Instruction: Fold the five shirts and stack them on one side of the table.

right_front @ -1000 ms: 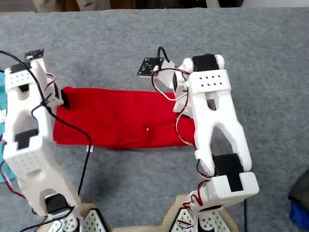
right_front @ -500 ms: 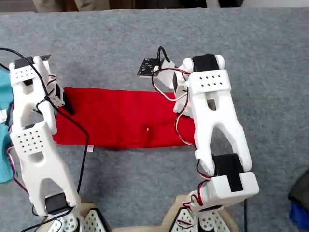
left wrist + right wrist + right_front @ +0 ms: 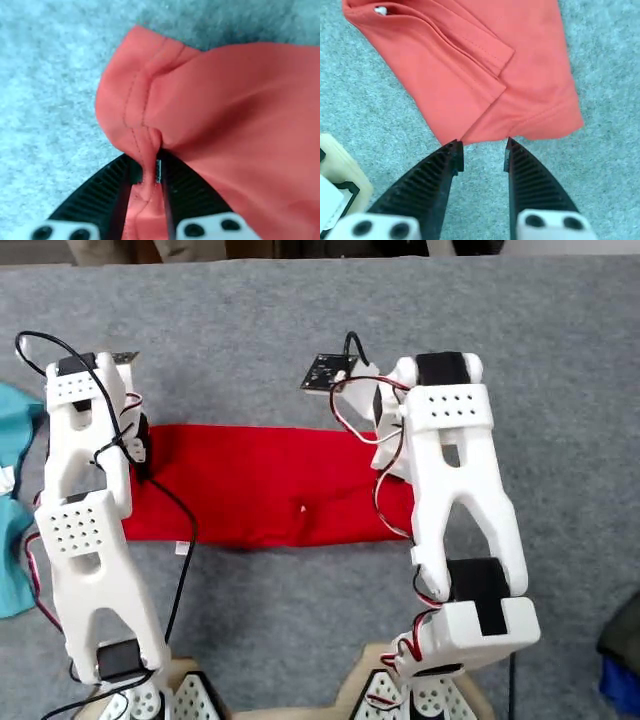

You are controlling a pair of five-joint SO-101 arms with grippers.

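1. Left end effector [image 3: 151, 170]: my ribbed fingers [image 3: 187, 192] are clamped together on a pinched ridge of the red shirt [image 3: 225, 110]. The stitched hem runs up out of the grip and curls over just beyond the fingertips.

2. Right end effector [image 3: 482, 150]: my jaws stand apart with nothing between them. The fingertips hang over the bare grey surface [image 3: 600, 65], just beside the shirt's edge, where a hemmed corner and a folded layer meet. Whether the tips touch the cloth cannot be told.

3. Red shirt, high view: it lies on the surface as a long, narrow folded band running crosswise between my two arms. My left arm [image 3: 85, 530] stands at one end of the band and my right arm [image 3: 455, 490] covers the other end. A small white label [image 3: 183, 547] sticks out at the band's near edge, close to my left arm.

4. Other items: a teal garment [image 3: 15, 540] lies at the surface edge beside my left arm, apart from the red shirt.
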